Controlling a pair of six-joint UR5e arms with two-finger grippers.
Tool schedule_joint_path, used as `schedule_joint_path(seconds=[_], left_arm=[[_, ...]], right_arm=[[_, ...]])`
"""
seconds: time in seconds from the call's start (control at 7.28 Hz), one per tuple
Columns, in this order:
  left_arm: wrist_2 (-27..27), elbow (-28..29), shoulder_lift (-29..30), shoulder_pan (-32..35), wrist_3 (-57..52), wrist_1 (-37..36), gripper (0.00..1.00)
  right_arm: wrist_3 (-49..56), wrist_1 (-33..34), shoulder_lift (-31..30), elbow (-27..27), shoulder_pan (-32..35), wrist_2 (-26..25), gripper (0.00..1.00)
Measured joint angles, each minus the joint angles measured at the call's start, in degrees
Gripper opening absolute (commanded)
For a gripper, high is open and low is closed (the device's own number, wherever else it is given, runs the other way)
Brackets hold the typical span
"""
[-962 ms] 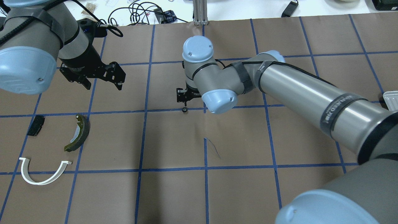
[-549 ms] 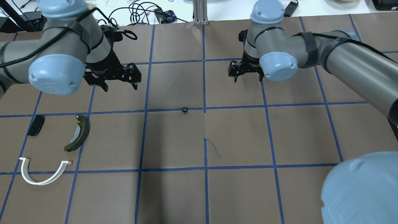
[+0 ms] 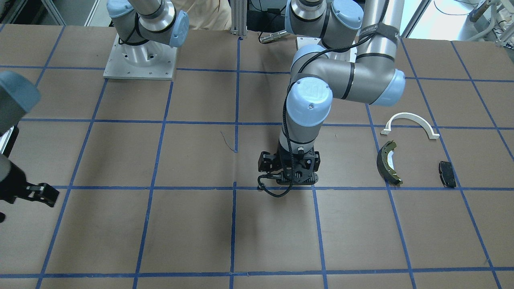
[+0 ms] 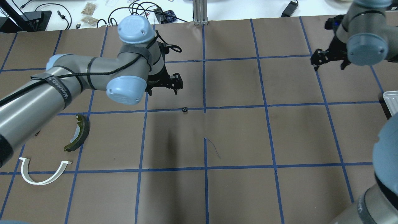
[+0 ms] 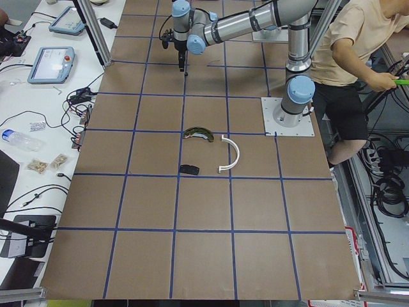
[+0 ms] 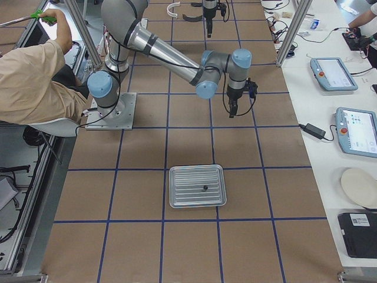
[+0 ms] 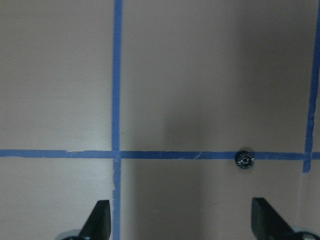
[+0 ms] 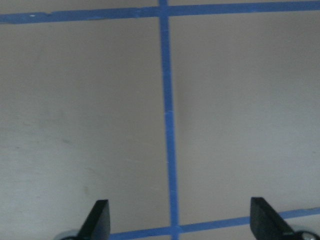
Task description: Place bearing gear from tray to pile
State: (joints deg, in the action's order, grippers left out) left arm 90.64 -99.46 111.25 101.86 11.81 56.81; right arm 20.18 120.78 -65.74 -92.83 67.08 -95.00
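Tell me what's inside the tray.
The exterior right view shows the tray holding one small dark piece near its middle, on an otherwise bare ribbed floor. It is too small to identify. Overhead shows only the tray's corner, the rest cut off.

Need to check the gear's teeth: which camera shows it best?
Left wrist-mounted: the gear lies on the blue tape line, close enough to show teeth. Overhead exterior shows only a dark speck; the other views don't resolve it.
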Motion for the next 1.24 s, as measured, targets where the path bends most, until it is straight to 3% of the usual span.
schedule_joint_path(seconds=[0.27,0.55,0.69,0.82,1.24], left_arm=[[-0.18,-0.02,5.15,2.68,0.91,-4.95,0.97],[-0.83,-0.06,8.18,3.71,0.61,-6.89,0.82],[-0.98,-0.09,8.69,3.92,0.39,-6.85,0.68],[-1.0,-0.11,8.95,4.0,0.31,-6.55,0.6],[-1.35,-0.15,9.12,4.0,0.32,-5.13,0.47]], right_arm=[[14.96,0.05,0.17,-0.14,-12.25,0.02,1.0],[27.01,0.92,0.75,-0.37,-22.06,0.79,1.0],[30.33,1.68,1.79,-0.36,-25.11,1.3,1.0],[32.89,3.93,3.78,-0.3,-27.14,1.8,1.0],[37.64,9.38,8.14,-0.22,-29.07,2.7,0.81]])
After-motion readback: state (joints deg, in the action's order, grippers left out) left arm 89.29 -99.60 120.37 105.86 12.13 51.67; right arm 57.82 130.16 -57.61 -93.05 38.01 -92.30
